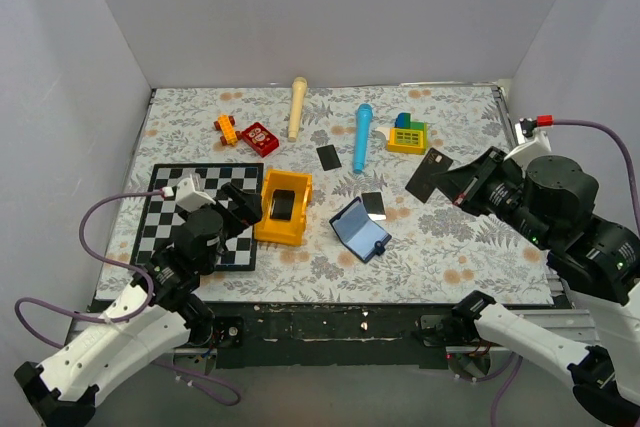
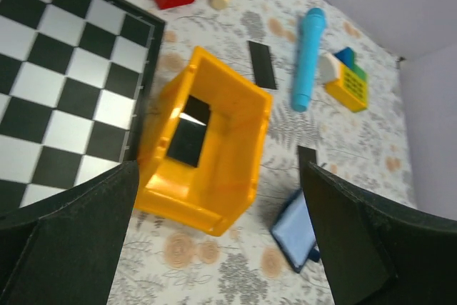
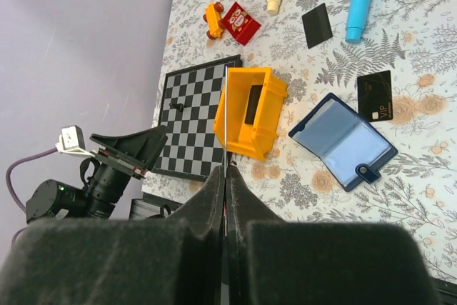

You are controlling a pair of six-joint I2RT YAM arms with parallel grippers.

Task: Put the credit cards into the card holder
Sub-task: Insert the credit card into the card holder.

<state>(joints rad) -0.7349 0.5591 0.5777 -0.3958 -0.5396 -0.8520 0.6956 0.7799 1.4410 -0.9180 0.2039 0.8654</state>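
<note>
The card holder (image 1: 360,229) lies open on the flowered cloth, its light blue inside up; it also shows as the card holder (image 3: 343,141) and the card holder (image 2: 296,230). My right gripper (image 1: 455,184) hangs above the cloth at the right, shut on a black credit card (image 1: 430,175). In the right wrist view that card (image 3: 225,116) shows edge-on between the right gripper (image 3: 226,176) pads. A second credit card (image 1: 373,204) lies flat just behind the holder. A third black card (image 1: 328,157) lies farther back. My left gripper (image 2: 218,176) is open and empty, above a yellow bin (image 2: 235,169).
The yellow bin (image 1: 283,209) holds a flat black thing (image 1: 283,203) and stands beside a chessboard (image 1: 170,217). At the back lie a blue cylinder (image 1: 362,135), a cream toy microphone, a red block (image 1: 260,138), an orange toy (image 1: 226,128) and a yellow toy (image 1: 408,133).
</note>
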